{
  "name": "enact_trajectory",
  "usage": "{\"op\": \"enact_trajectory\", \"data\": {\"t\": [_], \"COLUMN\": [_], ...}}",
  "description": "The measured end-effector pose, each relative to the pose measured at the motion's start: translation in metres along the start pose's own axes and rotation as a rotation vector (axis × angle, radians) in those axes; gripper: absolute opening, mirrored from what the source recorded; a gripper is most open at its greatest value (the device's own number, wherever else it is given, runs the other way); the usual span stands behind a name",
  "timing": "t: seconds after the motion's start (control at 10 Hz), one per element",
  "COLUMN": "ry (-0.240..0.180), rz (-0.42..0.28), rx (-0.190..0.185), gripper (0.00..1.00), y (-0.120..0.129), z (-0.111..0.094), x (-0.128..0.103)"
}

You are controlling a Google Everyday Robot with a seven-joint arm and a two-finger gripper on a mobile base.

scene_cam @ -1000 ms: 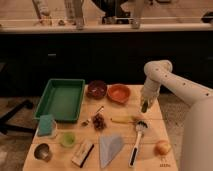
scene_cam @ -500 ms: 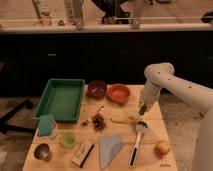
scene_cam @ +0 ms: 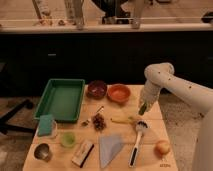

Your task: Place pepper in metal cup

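My gripper (scene_cam: 142, 108) hangs over the right side of the wooden table (scene_cam: 155, 120), just above the thin yellow item (scene_cam: 125, 120). Its dark-green fingers are shut and hold nothing. The shiny metal cup (scene_cam: 42, 151) stands at the front left corner of the table, far from the gripper, with the light-green plastic cup (scene_cam: 68, 139) to its right.
A green tray (scene_cam: 62, 99) lies at the back left, with a dark-brown bowl (scene_cam: 97, 89) and an orange bowl (scene_cam: 119, 93) behind the middle. A white brush (scene_cam: 137, 142), a round fruit (scene_cam: 162, 148), a blue-grey cloth (scene_cam: 110, 149), a teal sponge (scene_cam: 46, 125) and a dark cluster (scene_cam: 98, 121) lie on the table.
The gripper has shifted very slightly left and down with nothing in it. Nothing on the table has moved.
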State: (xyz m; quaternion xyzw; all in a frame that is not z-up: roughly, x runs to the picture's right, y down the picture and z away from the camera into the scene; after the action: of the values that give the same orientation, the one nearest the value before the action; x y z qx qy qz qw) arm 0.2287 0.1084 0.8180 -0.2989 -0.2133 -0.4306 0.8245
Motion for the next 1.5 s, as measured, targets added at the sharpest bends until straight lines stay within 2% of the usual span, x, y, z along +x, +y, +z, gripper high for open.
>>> {"op": "enact_trajectory", "data": {"t": [0.2,0.3,0.4,0.6,0.9,1.2,1.5], "ry": [0.001,0.013,0.028,0.029,-0.007,-0.058,-0.088], "rz": [0.000,0.024,0.072,0.097,0.078,0.070,0.106], "rx": [0.001,0.004,0.013,0.031,0.049,0.055,0.070], "gripper": [0.00,0.00,0.00,0.00,0.00,0.00,0.00], "y": [-0.001,-0.002,-0.005,-0.013,-0.020,-0.029,-0.032], "z": [0.001,-0.001,-0.005,-0.010,-0.016,-0.015,-0.009], "x": [-0.001,-0.005,-0.018,-0.038,-0.057,-0.094,-0.126]}}
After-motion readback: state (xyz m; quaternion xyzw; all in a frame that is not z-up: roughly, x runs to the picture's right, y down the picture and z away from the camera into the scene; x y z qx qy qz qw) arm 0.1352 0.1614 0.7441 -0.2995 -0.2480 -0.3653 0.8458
